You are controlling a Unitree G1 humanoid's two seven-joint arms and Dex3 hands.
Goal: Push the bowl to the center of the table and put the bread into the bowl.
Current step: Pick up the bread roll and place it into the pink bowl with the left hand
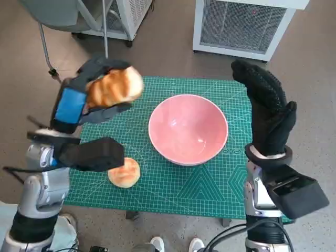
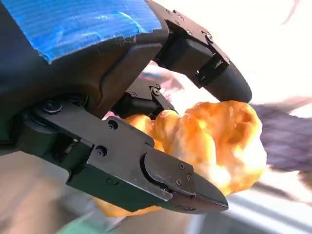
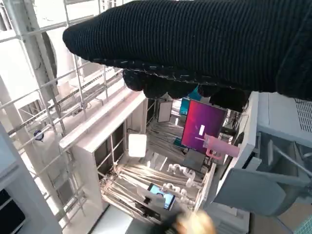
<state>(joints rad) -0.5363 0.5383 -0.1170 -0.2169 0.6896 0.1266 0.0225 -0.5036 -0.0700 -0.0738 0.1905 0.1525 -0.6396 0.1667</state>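
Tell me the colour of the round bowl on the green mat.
Pink, inside and out; the round bowl shows best in the head view.

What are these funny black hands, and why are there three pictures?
They belong to a robot shaped a bit like a person. One picture comes from a camera on its head, looking down at a table with a green mat. The other two come from cameras behind each hand. The left hand, with blue tape on it, holds a golden bread roll up above the mat; its own camera shows the roll close up between the black fingers. The right hand wears a knitted glove and holds nothing. On the mat sit a pink bowl, with nothing in it, and another bread roll.
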